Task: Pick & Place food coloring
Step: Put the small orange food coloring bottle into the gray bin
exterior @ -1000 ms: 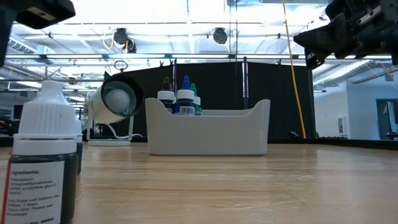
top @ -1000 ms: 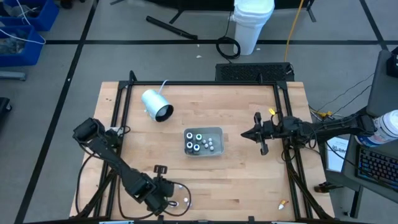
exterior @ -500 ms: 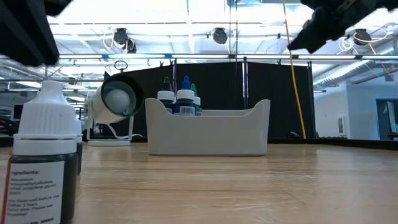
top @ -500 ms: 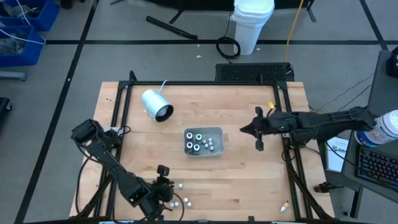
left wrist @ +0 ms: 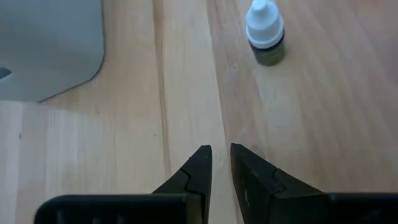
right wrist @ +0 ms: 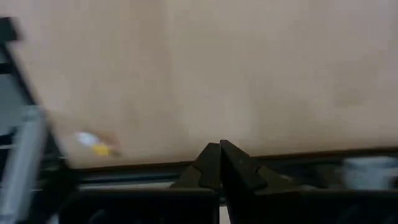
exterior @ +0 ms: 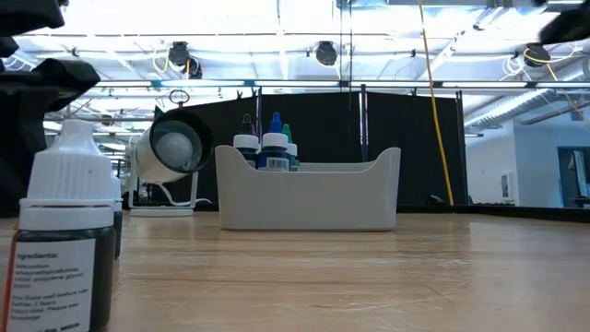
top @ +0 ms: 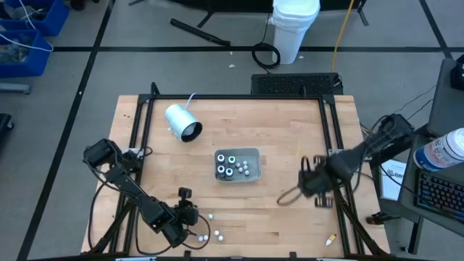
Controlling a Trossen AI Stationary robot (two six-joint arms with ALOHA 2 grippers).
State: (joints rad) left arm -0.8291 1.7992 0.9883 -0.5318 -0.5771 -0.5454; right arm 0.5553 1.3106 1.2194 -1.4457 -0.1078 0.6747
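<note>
The left gripper (left wrist: 221,152) hovers low at the front of the tabletop (top: 290,130), fingers nearly together with a thin gap, grasping nothing. A bottle (left wrist: 265,34) stands just ahead of it. More bottles (top: 233,166) stand inside the tray (top: 253,153). The right gripper (right wrist: 219,149) is clenched and empty, near the right edge.

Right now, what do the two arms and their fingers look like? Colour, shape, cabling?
Both arms are dark, near-black, jointed links. The left gripper has two matte black fingers tapering to narrow wedge tips from a black crossbar. The right gripper has the same black wedge-shaped fingers on a similar bar. In the high view, thin dark cables run along both arms. No markings or labels are legible.
</note>
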